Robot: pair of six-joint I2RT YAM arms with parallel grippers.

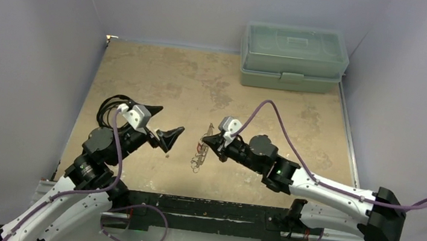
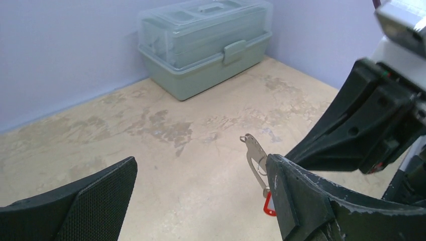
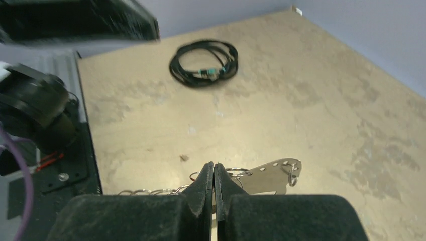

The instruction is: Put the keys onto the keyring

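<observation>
The keyring (image 1: 199, 155), thin silver rings joined to a flat pale plate (image 3: 271, 175), hangs at mid-table from my right gripper (image 1: 206, 139). In the right wrist view that gripper (image 3: 214, 165) is shut, with rings coming out on both sides of its tips. The key shows only as a red head (image 2: 270, 205) at the low end of the plate (image 2: 256, 155), partly hidden by my left gripper's right finger (image 2: 311, 201). My left gripper (image 1: 172, 119) stands wide open just left of the keyring, with nothing between its fingers (image 2: 100, 201).
A pale green toolbox (image 1: 294, 57) stands shut at the back right against the wall. A coiled black cable (image 3: 203, 64) lies on the board behind the left arm. A small speck (image 1: 166, 156) lies under the left gripper. Walls enclose the board.
</observation>
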